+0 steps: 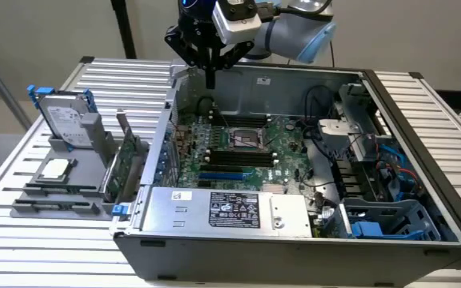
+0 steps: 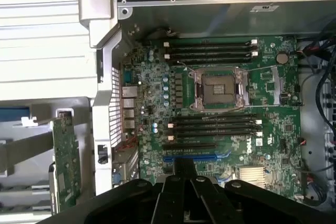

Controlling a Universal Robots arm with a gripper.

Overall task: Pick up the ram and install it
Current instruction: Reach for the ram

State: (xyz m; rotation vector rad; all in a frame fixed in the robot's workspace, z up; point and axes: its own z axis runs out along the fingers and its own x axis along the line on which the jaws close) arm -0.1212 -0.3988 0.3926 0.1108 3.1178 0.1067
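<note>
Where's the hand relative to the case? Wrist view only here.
Observer: The hand hangs up near the rim of the open case, toward the exterior view's left, well above the motherboard.
Operator: And what's on the rack past the green card?
Observer: A silver hard drive with blue rails stands upright at the far end of the rack. The green card stands between it and the case.
</note>
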